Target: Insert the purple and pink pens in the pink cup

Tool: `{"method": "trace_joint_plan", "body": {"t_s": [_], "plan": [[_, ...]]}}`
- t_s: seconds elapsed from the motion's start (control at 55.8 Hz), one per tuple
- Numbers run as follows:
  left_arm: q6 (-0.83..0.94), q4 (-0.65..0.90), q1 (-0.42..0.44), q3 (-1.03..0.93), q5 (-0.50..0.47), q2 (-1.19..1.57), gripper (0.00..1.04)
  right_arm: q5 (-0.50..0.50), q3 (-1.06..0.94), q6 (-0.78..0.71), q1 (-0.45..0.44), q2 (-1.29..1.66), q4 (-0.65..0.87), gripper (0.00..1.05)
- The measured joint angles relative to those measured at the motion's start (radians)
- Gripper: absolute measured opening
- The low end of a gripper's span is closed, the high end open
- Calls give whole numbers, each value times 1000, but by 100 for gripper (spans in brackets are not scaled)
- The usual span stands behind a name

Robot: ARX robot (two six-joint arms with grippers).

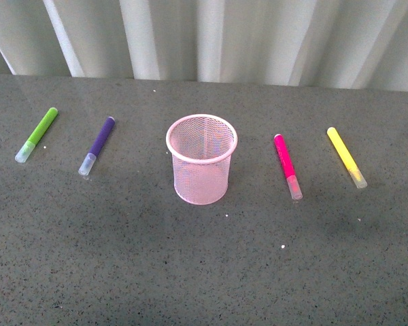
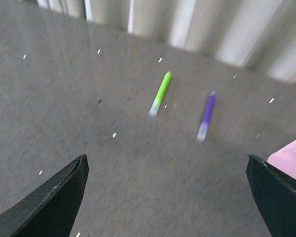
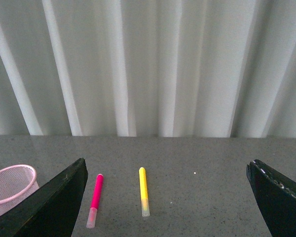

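Observation:
The pink cup stands upright and empty in the middle of the grey table; its edge also shows as pink cup and pink cup. The purple pen lies flat to its left, also seen as purple pen. On the cup's right lies the pink pen, pink pen. Neither arm shows in the front view. My left gripper is open above bare table, short of the purple pen. My right gripper is open, with the pink pen on the table, well away from its fingers.
A lime-green marker lies at the far left, also lime-green marker. A yellow marker lies at the far right, yellow marker. A white pleated curtain hangs behind the table's back edge.

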Motion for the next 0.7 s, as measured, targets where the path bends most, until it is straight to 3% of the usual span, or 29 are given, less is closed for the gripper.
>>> {"method": "trace_joint_plan", "body": {"t_s": [0.143,0.233,0.395,0.466,0.699], "plan": [[77,318,3,259,119,365,98,0,0,0,0,0,0,98],[126,347,7,474,211,661,98,0,0,0,0,0,0,98],[175,140,21,877,285,1141,98,0,0,0,0,0,0,98],[204,16,23,1045,258,1318,98,0,0,0,0,0,0,98],[212,-193,32,1225,261,1582,98,0,0,0,0,0,0,98]]}}
